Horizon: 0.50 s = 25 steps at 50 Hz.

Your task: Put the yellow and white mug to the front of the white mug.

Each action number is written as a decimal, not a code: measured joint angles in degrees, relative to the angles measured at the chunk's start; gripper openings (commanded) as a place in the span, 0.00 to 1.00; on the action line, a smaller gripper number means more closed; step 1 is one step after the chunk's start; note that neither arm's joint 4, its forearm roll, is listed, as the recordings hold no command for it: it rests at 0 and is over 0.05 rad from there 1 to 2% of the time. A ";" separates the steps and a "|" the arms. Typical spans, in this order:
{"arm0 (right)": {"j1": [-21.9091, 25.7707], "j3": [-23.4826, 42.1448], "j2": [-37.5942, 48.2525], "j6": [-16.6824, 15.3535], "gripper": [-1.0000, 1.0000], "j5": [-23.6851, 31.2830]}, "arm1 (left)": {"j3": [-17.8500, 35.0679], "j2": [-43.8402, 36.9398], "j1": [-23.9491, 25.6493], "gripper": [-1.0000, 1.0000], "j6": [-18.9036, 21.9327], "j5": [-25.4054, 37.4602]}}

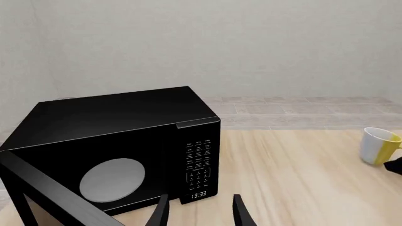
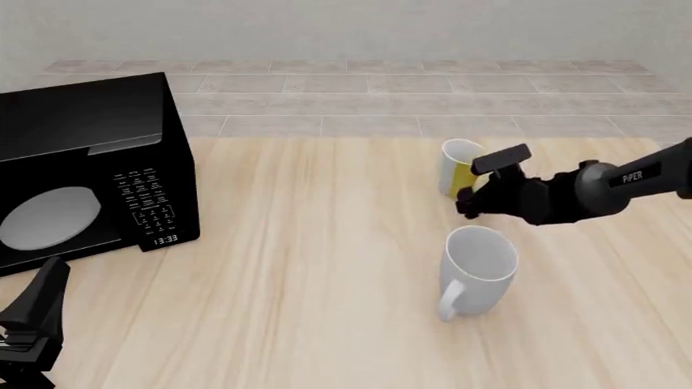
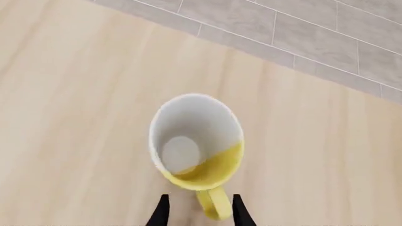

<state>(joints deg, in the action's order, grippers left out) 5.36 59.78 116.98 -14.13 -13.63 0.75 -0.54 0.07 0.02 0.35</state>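
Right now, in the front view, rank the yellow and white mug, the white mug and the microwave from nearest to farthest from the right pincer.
1. yellow and white mug, right at the right pincer, far side.
2. white mug, just nearer the camera.
3. microwave, far left.

1. I read this as a kitchen-like setting, rendered by a simulator rather than filmed.
2. I see a pale wooden worktop (image 2: 303,243) with plank grain, like a kitchen counter.
3. A black microwave (image 2: 87,170) stands on it at my left, with a keypad and a clock display showing 13:33.
4. Two mugs, the yellow and white mug (image 2: 459,166) and the white mug (image 2: 478,267), stand on the wood.
5. Beyond the worktop I see grey tiles (image 2: 378,85) and a plain pale wall (image 1: 220,42).
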 measured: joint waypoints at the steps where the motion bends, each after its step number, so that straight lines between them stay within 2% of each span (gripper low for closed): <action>1: 0.03 -0.04 0.00 0.13 1.00 0.06 | 0.00 0.00 0.00 1.00 0.00 0.00; 25: 0.83 -2.77 -5.21 1.02 1.00 1.03 | 0.00 0.00 0.00 1.00 -0.01 0.00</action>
<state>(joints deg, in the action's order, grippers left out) 6.19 57.00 111.77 -13.11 -12.60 0.75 -0.54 0.07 0.02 0.35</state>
